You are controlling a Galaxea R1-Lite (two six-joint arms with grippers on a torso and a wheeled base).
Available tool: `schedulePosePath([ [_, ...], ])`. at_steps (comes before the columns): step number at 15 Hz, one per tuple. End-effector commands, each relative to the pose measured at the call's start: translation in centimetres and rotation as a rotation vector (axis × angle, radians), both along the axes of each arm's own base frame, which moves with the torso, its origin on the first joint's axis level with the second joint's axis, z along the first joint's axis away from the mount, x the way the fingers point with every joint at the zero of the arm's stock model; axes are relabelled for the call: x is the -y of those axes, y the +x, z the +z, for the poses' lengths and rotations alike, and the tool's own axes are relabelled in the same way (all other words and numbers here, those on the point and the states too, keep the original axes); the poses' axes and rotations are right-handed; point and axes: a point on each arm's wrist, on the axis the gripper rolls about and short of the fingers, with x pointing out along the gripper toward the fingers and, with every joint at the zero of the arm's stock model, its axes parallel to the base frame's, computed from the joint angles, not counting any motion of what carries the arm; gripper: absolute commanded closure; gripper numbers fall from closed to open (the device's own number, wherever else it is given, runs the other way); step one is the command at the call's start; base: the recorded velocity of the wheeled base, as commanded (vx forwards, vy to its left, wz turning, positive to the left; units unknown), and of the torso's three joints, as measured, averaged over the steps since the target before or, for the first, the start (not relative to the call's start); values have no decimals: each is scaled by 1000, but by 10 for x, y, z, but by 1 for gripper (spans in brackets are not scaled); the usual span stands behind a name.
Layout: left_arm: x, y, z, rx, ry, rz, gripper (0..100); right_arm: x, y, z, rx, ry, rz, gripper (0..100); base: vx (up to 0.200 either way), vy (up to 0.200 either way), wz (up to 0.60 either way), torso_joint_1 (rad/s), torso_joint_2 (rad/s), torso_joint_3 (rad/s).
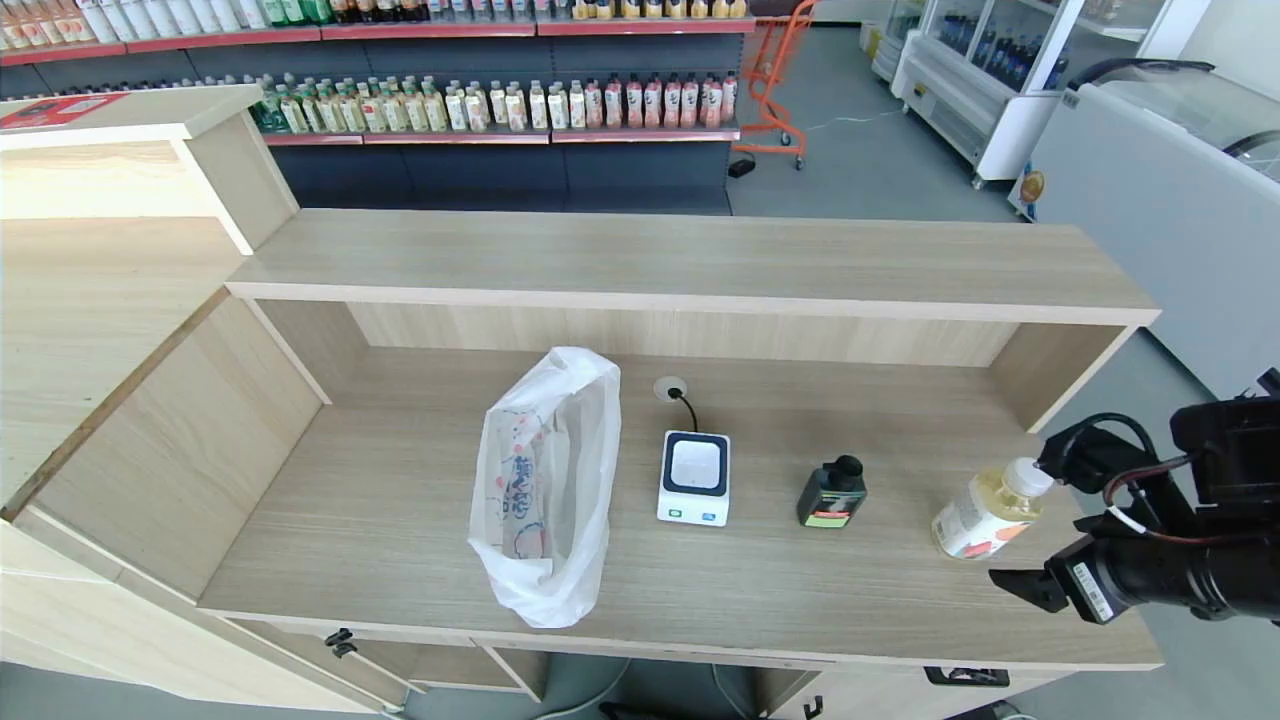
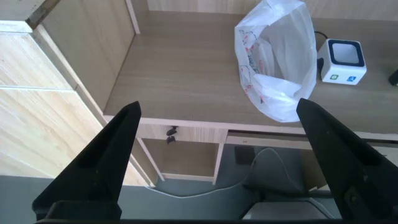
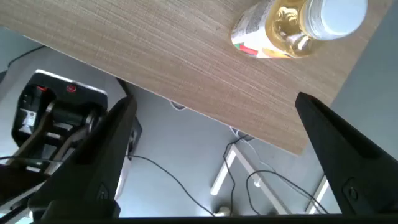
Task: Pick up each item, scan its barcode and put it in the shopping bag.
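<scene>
My right gripper [image 3: 214, 98], fingers spread wide and holding nothing, sits at 5 o'clock from the yellow bottle [image 3: 292, 28]. My left gripper [image 2: 217, 102] is equally spread, empty. From the scanner [image 1: 694, 478]: shopping bag [image 1: 545, 480] at 9 o'clock, dark bottle [image 1: 832, 492] at 3 o'clock.

Your scanner [image 1: 694, 477] is white, with a dark-framed pale grey top and small green and blue marks on its front. Just left of the scanner, the shopping bag [image 1: 545, 490] is translucent white with red and blue print. Right of the scanner, the small bottle [image 1: 832, 493] is dark, with a black cap and an orange-and-green label. Farther right, the clear bottle [image 1: 990, 510] shows pale yellow liquid, a white cap and a white-and-red label. Under the scanner, the counter [image 1: 380, 520] is light wood grain.
</scene>
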Motion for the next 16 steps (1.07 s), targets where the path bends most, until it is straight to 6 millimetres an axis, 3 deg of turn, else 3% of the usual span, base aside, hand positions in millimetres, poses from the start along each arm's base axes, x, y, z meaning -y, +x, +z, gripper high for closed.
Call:
schedulePosePath([
  [1, 0, 0, 0, 0, 0, 0, 0, -4, 27, -29, -22, -60, 77, 0, 0, 0, 0, 0, 0, 0],
  [4, 0, 0, 0, 0, 0, 0, 0, -26, 61, -48, 63, -74, 164, 0, 0, 0, 0, 0, 0, 0],
  [6, 0, 0, 0, 0, 0, 0, 0, -31, 75, -56, 71, -75, 177, 0, 0, 0, 0, 0, 0, 0],
  [11, 0, 0, 0, 0, 0, 0, 0, -52, 134, -75, 122, -54, 228, 0, 0, 0, 0, 0, 0, 0],
  [16, 0, 0, 0, 0, 0, 0, 0, -66, 147, -96, 95, -40, 274, 0, 0, 0, 0, 0, 0, 0],
])
